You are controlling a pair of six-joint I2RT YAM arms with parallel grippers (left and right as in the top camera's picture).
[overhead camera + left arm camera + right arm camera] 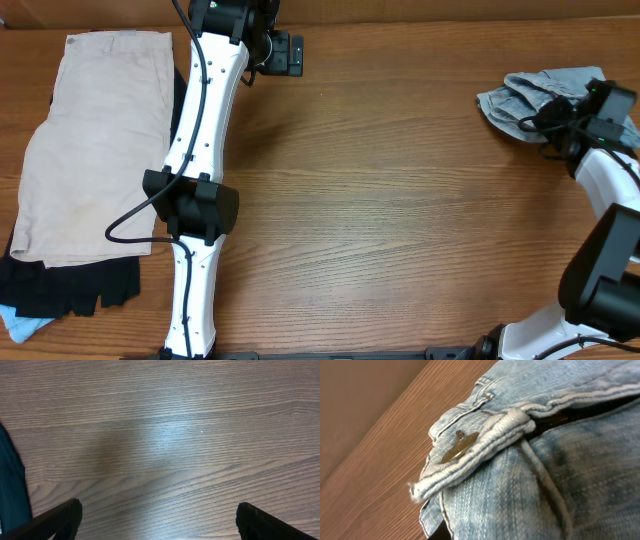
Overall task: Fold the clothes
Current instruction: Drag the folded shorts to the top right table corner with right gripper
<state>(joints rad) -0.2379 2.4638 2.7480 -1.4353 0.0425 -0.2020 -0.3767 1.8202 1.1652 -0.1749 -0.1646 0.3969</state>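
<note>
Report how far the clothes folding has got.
Done, apparently: the cream-beige shorts lie flat and folded on black garments at the left of the table. In hand: the right end effector is shut on the crumpled denim shorts at the right edge. The left end effector hangs open over bare wood, holding nothing. Left: spreading and folding the denim shorts.

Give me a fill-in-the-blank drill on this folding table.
The cream shorts lie on ___ garments.
The denim shorts show a metal ___ at the waistband.
The right pincer is at the ___ shorts.
The left pincer stands ___ above the bare table.
Missing: black; button; denim; open.
</note>
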